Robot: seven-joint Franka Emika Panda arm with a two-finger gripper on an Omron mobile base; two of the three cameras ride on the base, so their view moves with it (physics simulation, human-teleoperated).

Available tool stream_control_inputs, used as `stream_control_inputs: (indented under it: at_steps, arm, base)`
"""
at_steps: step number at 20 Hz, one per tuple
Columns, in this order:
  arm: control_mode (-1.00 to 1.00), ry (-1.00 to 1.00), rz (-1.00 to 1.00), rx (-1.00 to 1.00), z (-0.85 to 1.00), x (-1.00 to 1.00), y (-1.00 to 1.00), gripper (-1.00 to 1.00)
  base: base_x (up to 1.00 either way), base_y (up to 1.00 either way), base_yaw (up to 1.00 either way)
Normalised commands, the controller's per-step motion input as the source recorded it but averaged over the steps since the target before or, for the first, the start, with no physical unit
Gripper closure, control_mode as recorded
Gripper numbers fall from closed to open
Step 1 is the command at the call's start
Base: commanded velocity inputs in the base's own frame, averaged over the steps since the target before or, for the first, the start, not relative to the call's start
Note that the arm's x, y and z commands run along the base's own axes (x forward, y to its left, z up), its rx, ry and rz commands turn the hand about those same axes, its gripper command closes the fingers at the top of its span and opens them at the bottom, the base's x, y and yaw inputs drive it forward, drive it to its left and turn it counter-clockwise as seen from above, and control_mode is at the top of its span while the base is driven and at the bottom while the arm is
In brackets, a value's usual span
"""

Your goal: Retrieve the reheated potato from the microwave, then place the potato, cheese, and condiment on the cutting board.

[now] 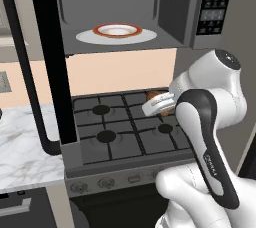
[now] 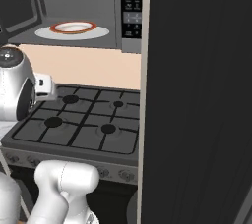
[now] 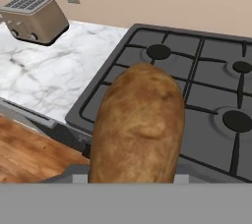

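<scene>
My gripper (image 1: 159, 103) is shut on the potato (image 3: 138, 125), a brown rough-skinned oval, and holds it above the back right of the stove. Its brown skin peeks out behind the white hand (image 1: 153, 94). The microwave (image 1: 170, 7) hangs above the stove with its dark door (image 1: 50, 57) swung open to the left. In the hand view, a corner of the wooden floor lies at the lower left, below the counter. The cheese and the condiment are out of view.
A white plate with a red rim (image 1: 117, 30) sits inside the microwave. The black gas stove (image 3: 206, 85) lies below the hand. A toaster (image 3: 34, 19) stands on the marble counter (image 3: 54, 70). A tall dark panel (image 2: 197, 95) walls off the right.
</scene>
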Motion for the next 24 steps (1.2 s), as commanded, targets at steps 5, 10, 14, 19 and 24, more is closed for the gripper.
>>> stream_control_inputs:
  at_steps: [5,10,14,19,24]
  arm:
    - [-1.0,-0.05,0.0,0.02,-0.04,-0.14,-0.01,1.0]
    - [-1.0,0.0,0.02,0.01,-0.01,0.0,-0.02,1.0]
    - [-1.0,0.0,0.0,0.0,0.0,0.0,0.0,1.0]
    - [-1.0,0.0,0.0,0.0,0.0,0.0,0.0,1.0]
    - [-1.0,0.0,0.0,0.0,0.0,0.0,0.0,1.0]
  base:
    - [0.0,0.0,0.0]
    - [0.0,0.0,0.0]
    - [0.0,0.0,0.0]
    - [0.0,0.0,0.0]
    - [0.0,0.0,0.0]
